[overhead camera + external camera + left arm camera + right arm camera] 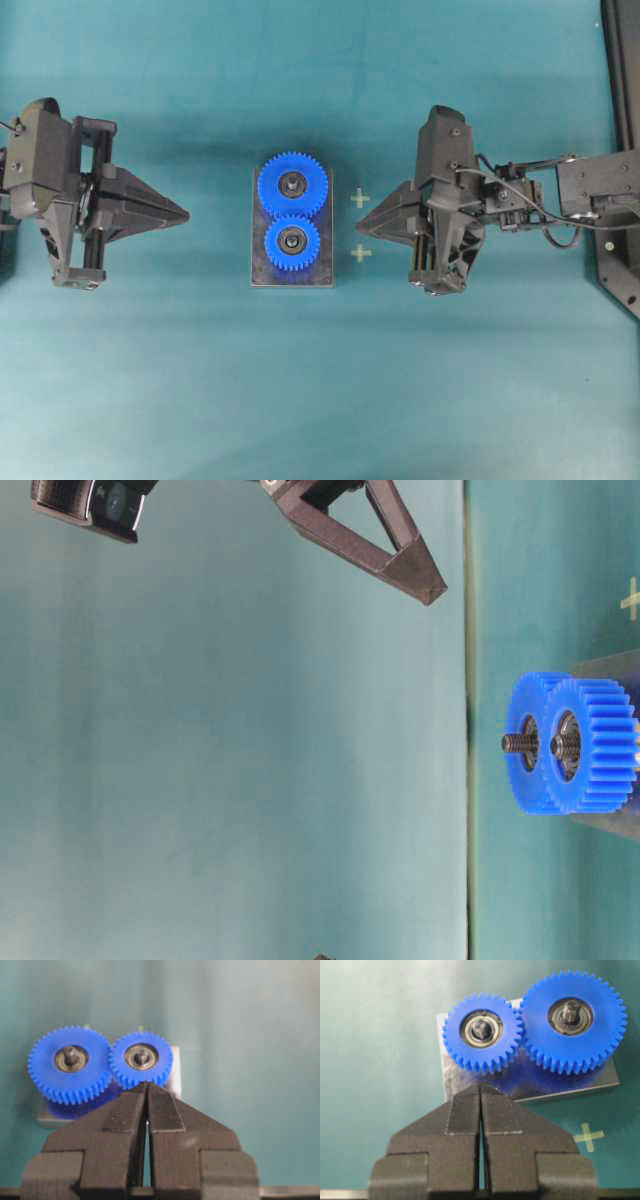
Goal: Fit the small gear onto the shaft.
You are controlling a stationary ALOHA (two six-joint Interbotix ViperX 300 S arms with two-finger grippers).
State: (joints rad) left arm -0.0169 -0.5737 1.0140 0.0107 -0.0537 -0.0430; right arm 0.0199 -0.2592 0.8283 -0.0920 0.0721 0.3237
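The small gear [292,241] sits on the shaft [480,1028] on the grey plate [320,272], its teeth meshed with the larger blue gear [292,184]. The shaft's tip shows inside the bearing hub in the right wrist view. The small gear also shows in the left wrist view [141,1058], the right wrist view [482,1032] and the table-level view [590,745]. My left gripper [186,214] is shut and empty, well to the left of the plate. My right gripper [360,226] is shut and empty, just right of the plate.
Two pale tape crosses [360,199] [361,253] lie on the teal mat between the plate and my right gripper. A black frame [622,150] runs along the right edge of the overhead view.
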